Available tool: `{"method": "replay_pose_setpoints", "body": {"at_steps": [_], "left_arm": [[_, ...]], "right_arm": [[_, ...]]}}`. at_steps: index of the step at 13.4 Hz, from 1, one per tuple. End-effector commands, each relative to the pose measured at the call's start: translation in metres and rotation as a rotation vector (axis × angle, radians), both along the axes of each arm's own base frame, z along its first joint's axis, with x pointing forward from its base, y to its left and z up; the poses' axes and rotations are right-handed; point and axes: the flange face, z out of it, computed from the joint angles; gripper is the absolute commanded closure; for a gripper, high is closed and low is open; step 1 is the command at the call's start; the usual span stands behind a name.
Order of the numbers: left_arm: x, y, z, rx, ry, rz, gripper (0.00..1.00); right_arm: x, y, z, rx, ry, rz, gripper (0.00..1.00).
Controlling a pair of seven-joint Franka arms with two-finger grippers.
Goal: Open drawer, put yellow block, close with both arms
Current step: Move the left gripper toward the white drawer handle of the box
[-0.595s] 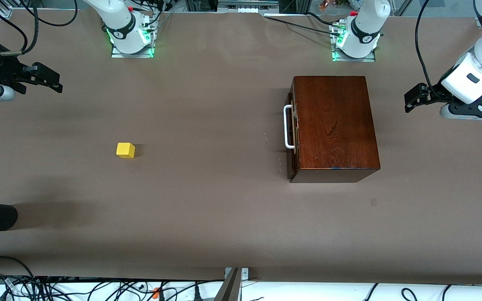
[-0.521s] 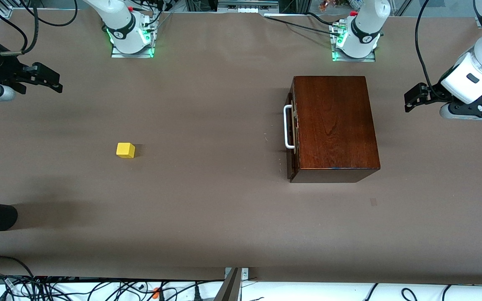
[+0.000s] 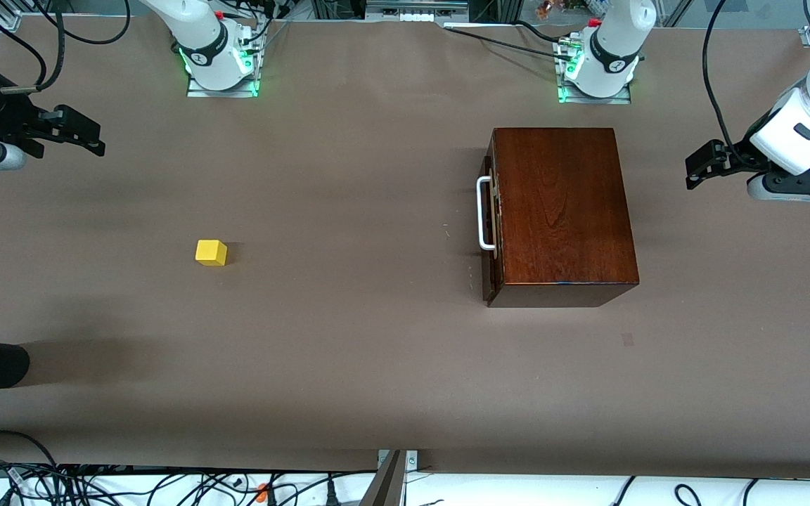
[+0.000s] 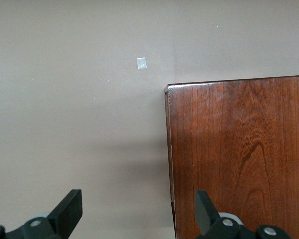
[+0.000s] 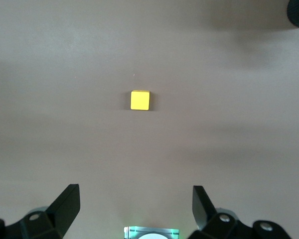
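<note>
Drawer (image 3: pixel 488 223) is shut in its box near the left arm's base; yellow block (image 3: pixel 211 252) sits alone on counter (image 3: pixel 349 351). Left hand (image 3: pixel 699 161) & right hand (image 3: pixel 85 137) are up high, spread wide, holding nothing. 1st step not begun; next, I think: grab the handle (image 3: pixel 482 213).

Robotics lab, bolted arm bases (image 3: pixel 221 67), cable tangle (image 3: pixel 95 485)

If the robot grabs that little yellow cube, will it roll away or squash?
The yellow block will probably stay put: it rests flat on the table, with flat faces and nothing round to roll on. Its sharp, straight edges suggest it is stiff, so squashing seems unlikely. Being so small, it is probably light and may slide if nudged.
</note>
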Motion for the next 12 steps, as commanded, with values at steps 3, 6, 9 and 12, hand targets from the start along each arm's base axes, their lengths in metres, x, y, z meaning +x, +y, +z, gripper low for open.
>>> {"method": "replay_pose_setpoints", "body": {"at_steps": [3, 6, 9, 12], "left_arm": [[-0.001, 0.000, -0.002, -0.019, 0.068, -0.019, 0.00], [0.002, -0.011, -0.018, -0.012, 0.151, -0.038, 0.00], [-0.010, -0.058, -0.037, -0.004, 0.260, -0.122, 0.00], [-0.011, -0.138, -0.081, 0.007, 0.336, -0.237, 0.00]], "right_arm": [[-0.002, -0.001, 0.008, 0.000, 0.001, -0.001, 0.00], [-0.002, 0.000, 0.008, -0.001, -0.001, 0.000, 0.00], [-0.002, -0.001, 0.008, -0.001, -0.001, -0.002, 0.00], [-0.002, -0.001, 0.008, -0.001, 0.000, -0.001, 0.00]]}}
